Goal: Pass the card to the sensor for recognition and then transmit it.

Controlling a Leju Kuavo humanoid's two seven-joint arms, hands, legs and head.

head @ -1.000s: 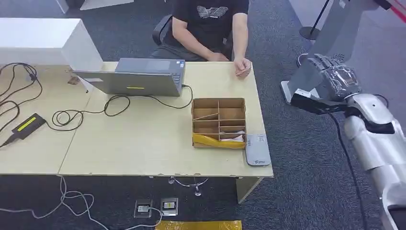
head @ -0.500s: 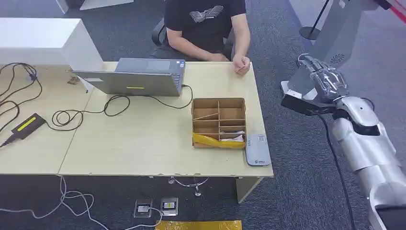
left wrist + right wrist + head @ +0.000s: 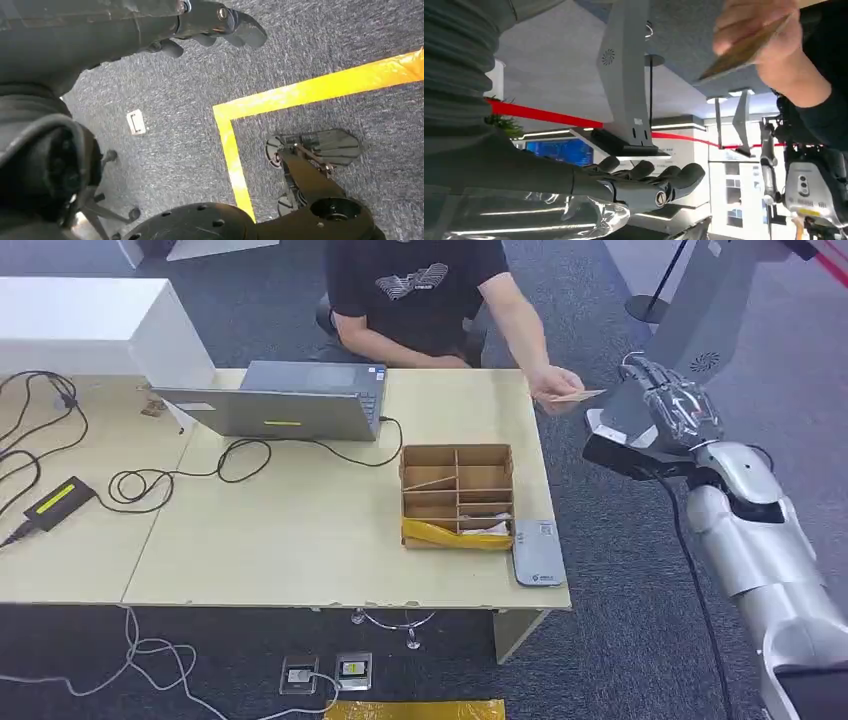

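— Where is the right robot hand (image 3: 668, 405)?

— Raised off the far right corner of the surface (image 3: 300, 550), over the carpet. Its fingers (image 3: 674, 176) lie stretched out side by side with nothing in them.

— And the card (image 3: 572, 396)?

— A person's hand (image 3: 550, 388) holds it out past the edge of the surface, toward the right robot hand. In the head view the card's tip comes just beside the robot hand; whether they touch I cannot tell. In the right wrist view the card (image 3: 744, 50) sits apart from the outstretched fingers.

— The left robot hand (image 3: 210, 25)?

— It hangs over the grey carpet (image 3: 325, 50) near a yellow tape line (image 3: 310, 90). The fingers look loosely bent and hold nothing.

— What is on the surface?

— A cardboard box (image 3: 457, 496) with dividers stands near the right end, yellow tape across its front. Just beside its near right corner lies a flat grey card reader (image 3: 537, 552), at the surface's edge. Further back is a grey laptop (image 3: 280, 400), with a black cable (image 3: 240, 455) looping from it. On the left lie more cables and a black device with a yellow label (image 3: 58, 500).

— And the room?

— The person in a black T-shirt (image 3: 415, 285) sits behind the surface. A white cabinet (image 3: 90, 325) stands at far left, and a grey stand (image 3: 700, 310) beyond the right robot hand.
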